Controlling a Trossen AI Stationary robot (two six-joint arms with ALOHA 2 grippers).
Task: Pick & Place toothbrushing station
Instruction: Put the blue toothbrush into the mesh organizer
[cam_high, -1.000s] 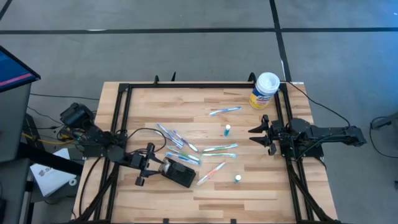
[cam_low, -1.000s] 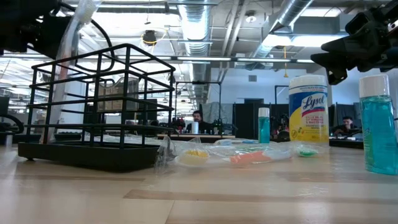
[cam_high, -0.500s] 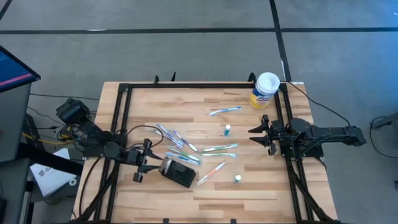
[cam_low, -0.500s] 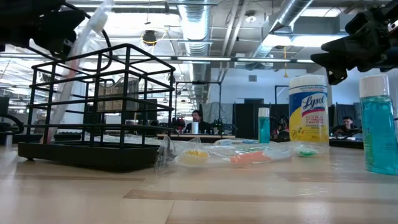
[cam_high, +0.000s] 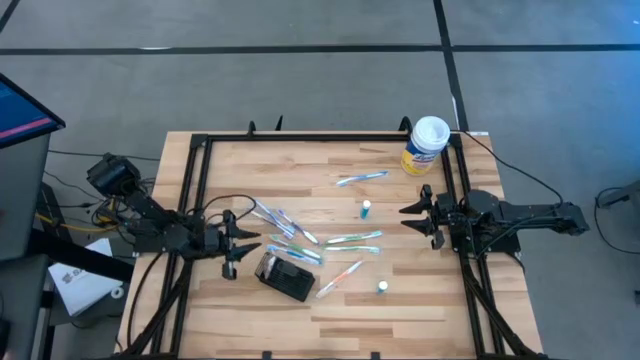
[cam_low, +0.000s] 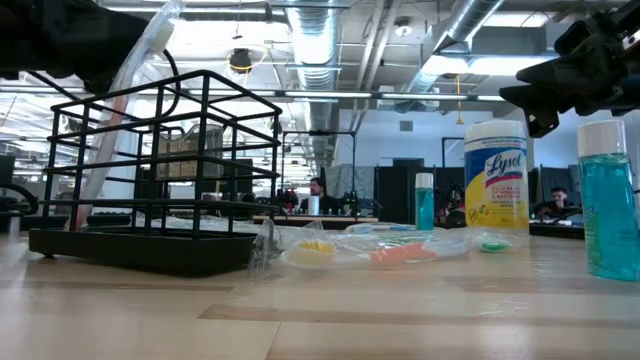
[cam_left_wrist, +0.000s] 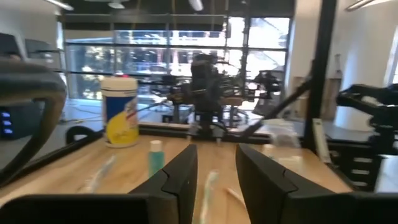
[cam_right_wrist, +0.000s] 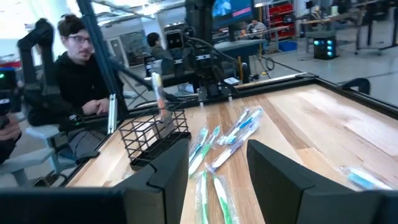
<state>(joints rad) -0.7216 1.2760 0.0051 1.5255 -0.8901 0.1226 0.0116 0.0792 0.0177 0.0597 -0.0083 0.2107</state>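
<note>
Since left gripper hangs beside holder, fingers narrowly apart, empty, we risk scattering toothbrushes when reaching. Right gripper waits partly open, empty.

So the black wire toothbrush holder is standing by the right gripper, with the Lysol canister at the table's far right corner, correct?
Not quite. The high view shows the black wire toothbrush holder beside the left gripper, on the table's left half, not by the right gripper, which waits across the table. The Lysol canister is indeed at the far right corner.
</note>
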